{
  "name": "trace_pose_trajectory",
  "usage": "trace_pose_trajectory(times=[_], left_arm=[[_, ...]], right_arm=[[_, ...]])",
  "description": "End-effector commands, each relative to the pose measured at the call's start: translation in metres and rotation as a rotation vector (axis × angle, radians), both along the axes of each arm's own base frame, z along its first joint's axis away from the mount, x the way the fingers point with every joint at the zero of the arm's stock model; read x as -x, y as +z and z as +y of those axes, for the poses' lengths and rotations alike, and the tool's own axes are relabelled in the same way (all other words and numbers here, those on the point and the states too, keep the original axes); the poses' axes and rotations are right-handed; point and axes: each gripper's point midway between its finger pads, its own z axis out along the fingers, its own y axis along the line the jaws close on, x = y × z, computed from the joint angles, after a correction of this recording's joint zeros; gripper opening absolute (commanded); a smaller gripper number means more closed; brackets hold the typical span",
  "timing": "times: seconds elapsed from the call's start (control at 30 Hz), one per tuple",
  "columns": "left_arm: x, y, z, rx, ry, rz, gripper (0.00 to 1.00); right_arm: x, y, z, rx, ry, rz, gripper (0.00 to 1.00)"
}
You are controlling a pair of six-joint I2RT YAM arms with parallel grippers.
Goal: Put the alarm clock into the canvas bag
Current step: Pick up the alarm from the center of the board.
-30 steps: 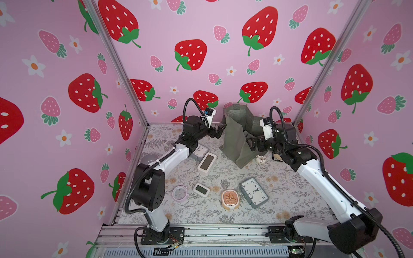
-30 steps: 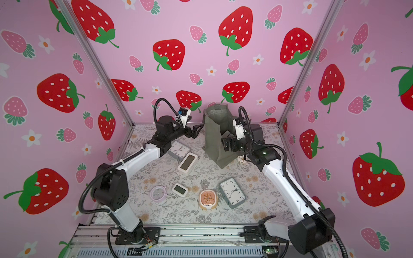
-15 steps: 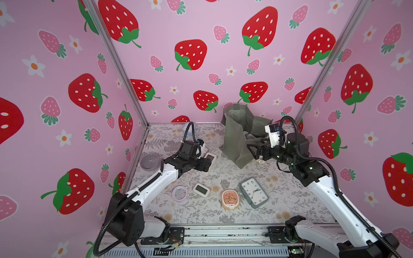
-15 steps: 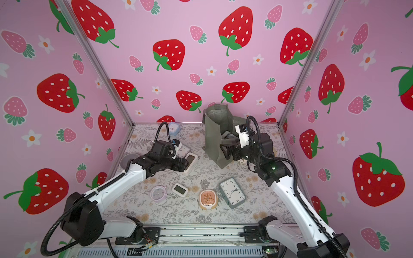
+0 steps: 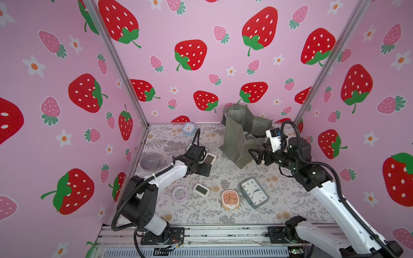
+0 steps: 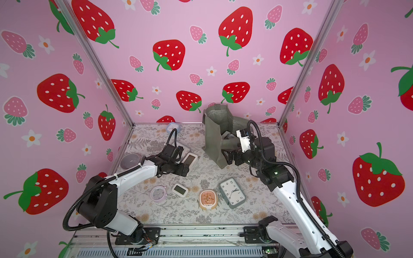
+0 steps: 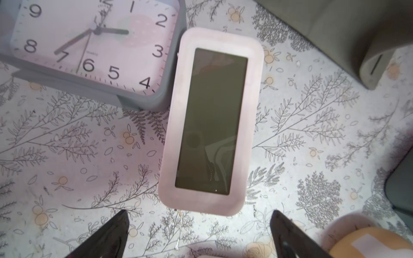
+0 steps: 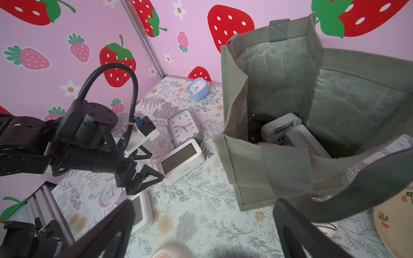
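Note:
The grey-green canvas bag (image 5: 237, 143) (image 6: 213, 140) stands open at the back right. Its mouth shows in the right wrist view (image 8: 288, 78), with a white clock (image 8: 281, 130) lying inside. Several alarm clocks lie on the table. A white digital alarm clock (image 7: 210, 120) (image 5: 210, 158) lies flat just ahead of my left gripper (image 7: 200, 223) (image 5: 204, 170), which is open and empty, with the clock outside its fingertips. A grey analog clock (image 7: 89, 44) lies against the digital one. My right gripper (image 8: 203, 212) (image 5: 257, 154) hangs open and empty beside the bag's near corner.
Near the front lie a lilac round clock (image 5: 180, 194), a small white digital clock (image 5: 201, 189), a cream-orange clock (image 5: 230, 199) and a large grey analog clock (image 5: 254, 193). A blue clock (image 5: 189, 129) sits by the back wall. A grey bowl (image 5: 149, 161) is at the left edge.
My left gripper has left the bag's mouth and come down to the table by the white digital clock. The right gripper has drawn back a little from the bag.

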Motion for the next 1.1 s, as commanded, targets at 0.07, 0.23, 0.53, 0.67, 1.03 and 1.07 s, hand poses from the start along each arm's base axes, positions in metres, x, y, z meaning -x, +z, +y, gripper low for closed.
trace_pose_trajectory(times=[0.07, 0.23, 0.53, 0.67, 1.03, 1.07], left_arm=[[-0.022, -0.002, -0.013, 0.002, -0.027, -0.044, 0.99], [-0.034, -0.003, -0.016, -0.005, -0.014, -0.071, 1.0], [-0.043, -0.007, -0.02, -0.008, -0.037, -0.086, 0.92], [-0.042, -0.014, -0.022, -0.021, -0.05, -0.06, 0.92], [-0.042, -0.019, -0.028, -0.018, -0.093, -0.038, 0.73], [-0.042, -0.02, -0.028, -0.021, -0.097, -0.035, 0.7]], right_arm=[[0.002, 0.004, -0.001, 0.014, 0.003, -0.02, 1.0], [0.002, 0.004, -0.003, 0.018, -0.004, -0.02, 1.0], [-0.002, 0.001, -0.005, 0.042, -0.019, -0.019, 1.0], [-0.004, 0.002, -0.005, 0.046, -0.023, -0.02, 1.0], [-0.004, 0.006, -0.003, 0.032, -0.017, -0.015, 1.0], [-0.004, 0.006, -0.003, 0.031, -0.019, -0.015, 1.0]])
